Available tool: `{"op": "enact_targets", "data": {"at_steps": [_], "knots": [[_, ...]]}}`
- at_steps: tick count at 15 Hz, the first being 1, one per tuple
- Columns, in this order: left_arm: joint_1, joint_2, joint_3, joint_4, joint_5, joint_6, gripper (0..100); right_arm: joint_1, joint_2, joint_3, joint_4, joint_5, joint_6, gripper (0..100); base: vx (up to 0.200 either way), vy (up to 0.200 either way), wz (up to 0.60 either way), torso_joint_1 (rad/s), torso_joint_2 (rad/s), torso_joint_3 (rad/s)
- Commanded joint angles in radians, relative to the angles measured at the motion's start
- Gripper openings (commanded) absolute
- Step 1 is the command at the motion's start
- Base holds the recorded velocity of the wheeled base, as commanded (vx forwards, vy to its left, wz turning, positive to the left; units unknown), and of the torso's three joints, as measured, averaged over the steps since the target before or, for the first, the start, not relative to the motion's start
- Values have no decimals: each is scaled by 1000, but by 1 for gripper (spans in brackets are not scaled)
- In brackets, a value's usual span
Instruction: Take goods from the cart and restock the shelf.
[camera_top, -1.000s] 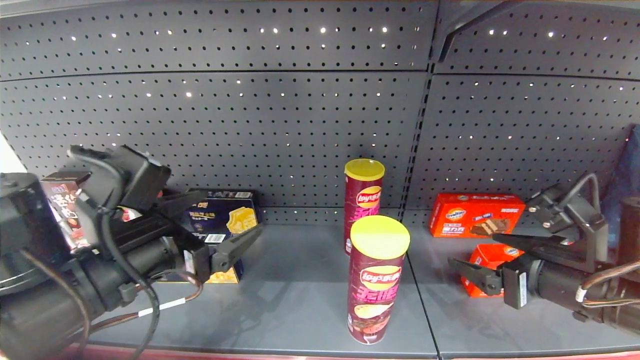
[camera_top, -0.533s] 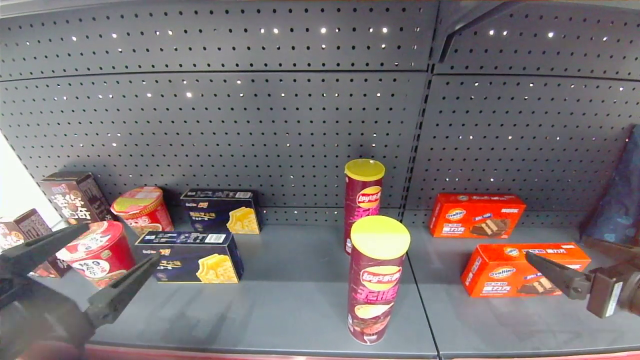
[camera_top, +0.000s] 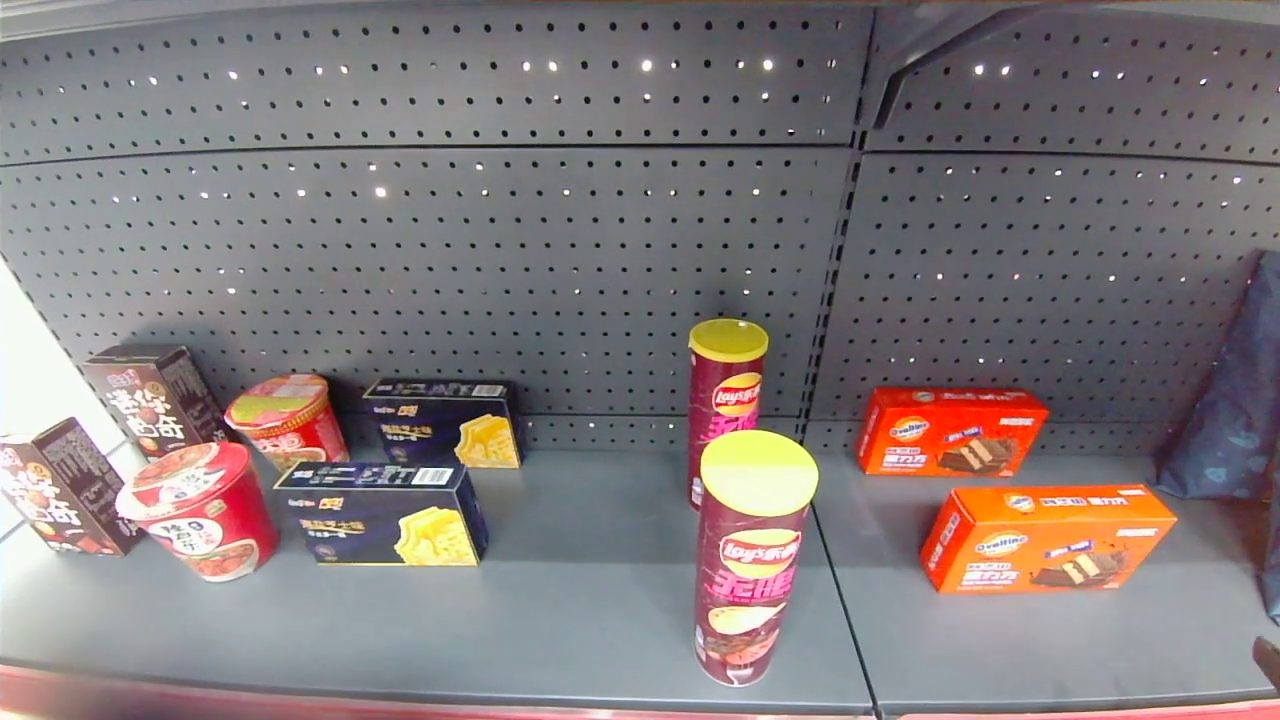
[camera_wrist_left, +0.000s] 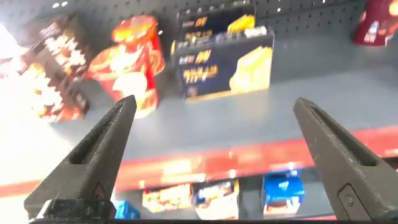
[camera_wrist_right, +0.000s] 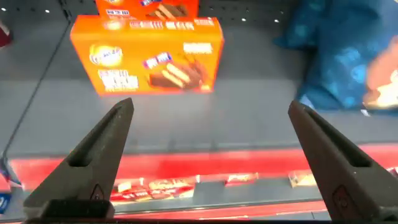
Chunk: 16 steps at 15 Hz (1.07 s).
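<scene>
Goods stand in front-and-back pairs on the shelf: brown boxes, red noodle cups, navy boxes, chip cans and orange boxes. The left gripper hangs before the shelf's red front edge, opposite the noodle cups and navy boxes, jaws spread wide and empty. The right gripper hangs opposite the front orange box, equally wide and empty. The step in hand is judged to be fetching the next item from the cart. Keep both arms clear of the nearer chip can, which stands upright near the edge and would probably topple if brushed. Grip the chosen item squarely across its narrow faces, then set it in line with its matching pair.
</scene>
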<state>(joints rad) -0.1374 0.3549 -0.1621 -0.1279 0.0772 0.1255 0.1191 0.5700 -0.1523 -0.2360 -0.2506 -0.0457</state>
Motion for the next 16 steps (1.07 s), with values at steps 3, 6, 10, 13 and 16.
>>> {"op": "enact_targets", "data": {"at_steps": [3, 6, 10, 13, 16], "knots": [[6, -271, 24, 162, 4, -6, 100, 53, -321, 112, 73, 39, 0, 100, 0, 0, 0, 0, 0, 0], [6, -269, 121, 105, -1, 2, 100, 51, -478, 145, 182, 45, 32, 100, 0, 0, 0, 0, 0, 0], [4, -267, 162, 56, -7, -33, 100, 51, -476, 148, 172, 79, 70, 100, 0, 0, 0, 0, 0, 0], [6, -269, 162, 57, -137, -127, 100, 51, -475, 148, 175, 229, 52, 100, 0, 0, 0, 0, 0, 0], [6, -267, 162, 59, -192, -173, 100, 51, -475, 142, 187, 240, 32, 100, 0, 0, 0, 0, 0, 0]]}}
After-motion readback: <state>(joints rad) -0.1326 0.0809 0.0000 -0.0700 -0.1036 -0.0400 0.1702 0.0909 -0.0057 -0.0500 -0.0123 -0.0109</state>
